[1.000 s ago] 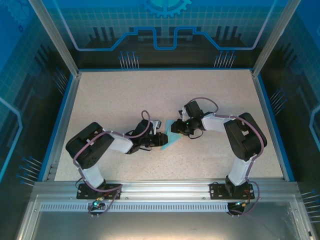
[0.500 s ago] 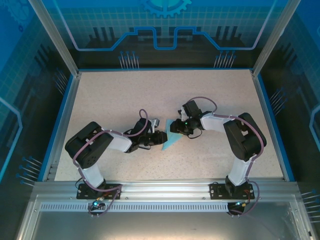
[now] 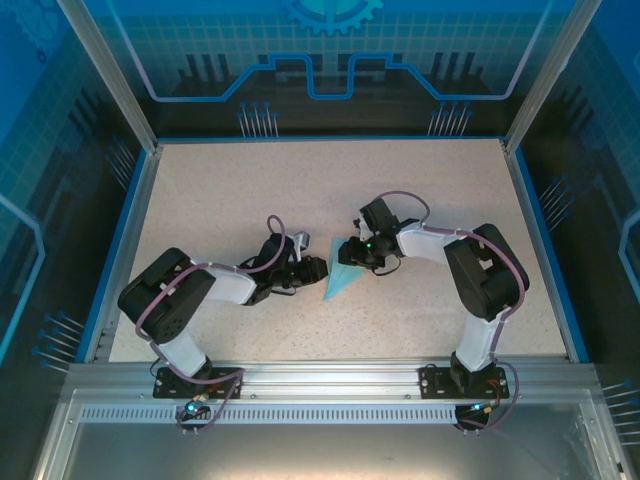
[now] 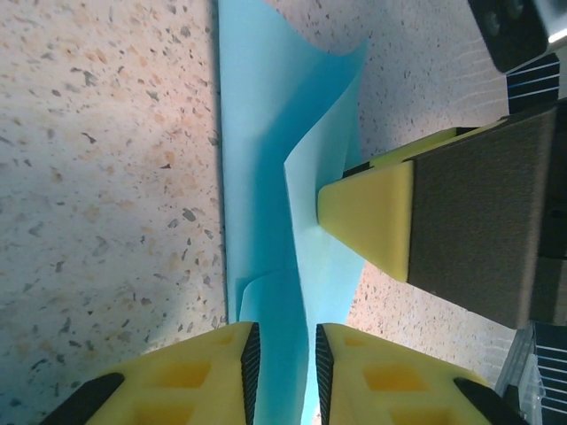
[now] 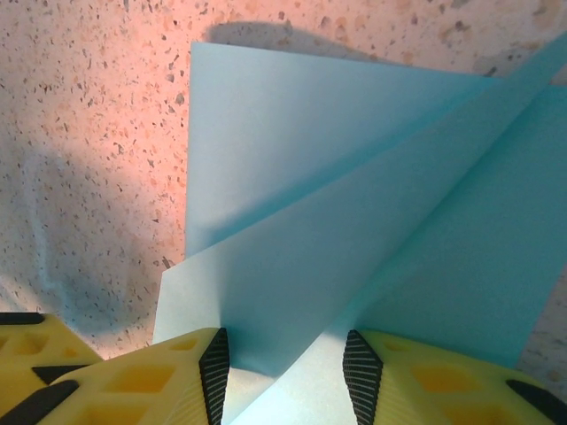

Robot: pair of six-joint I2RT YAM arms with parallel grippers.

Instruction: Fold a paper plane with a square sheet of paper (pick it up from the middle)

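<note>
Where it lies flat near the middle of the speckled beige worktop (image 3: 250,190), the thin light-blue paper plane (image 3: 338,278) is a slim wedge, its sharp tip toward the near edge and its wider end toward the far side. From the left wrist, the paper plane (image 4: 266,177) shows a long straight edge on the worktop, a raised crease down its length and a small curl near the fingers. From the right wrist, the paper plane (image 5: 354,221) shows overlapping flat layers that fan out from a fold.

The left gripper (image 3: 320,268) sits just beside the paper on its left. Its yellow fingers (image 4: 221,372) stand a narrow gap apart, and a strip of the paper runs through that gap; they are not pressed together, and I cannot tell whether the pads touch the sheet. The right gripper (image 3: 348,255) is at the wider end. Its yellow fingers (image 5: 177,381) are parted more widely, astride the folded layers, with nothing clamped. One right finger tip (image 4: 368,217) rests over the paper's right flap.

Both black-and-white arms bend inward from their bases on the aluminium rail (image 3: 320,380) at the near edge.
</note>
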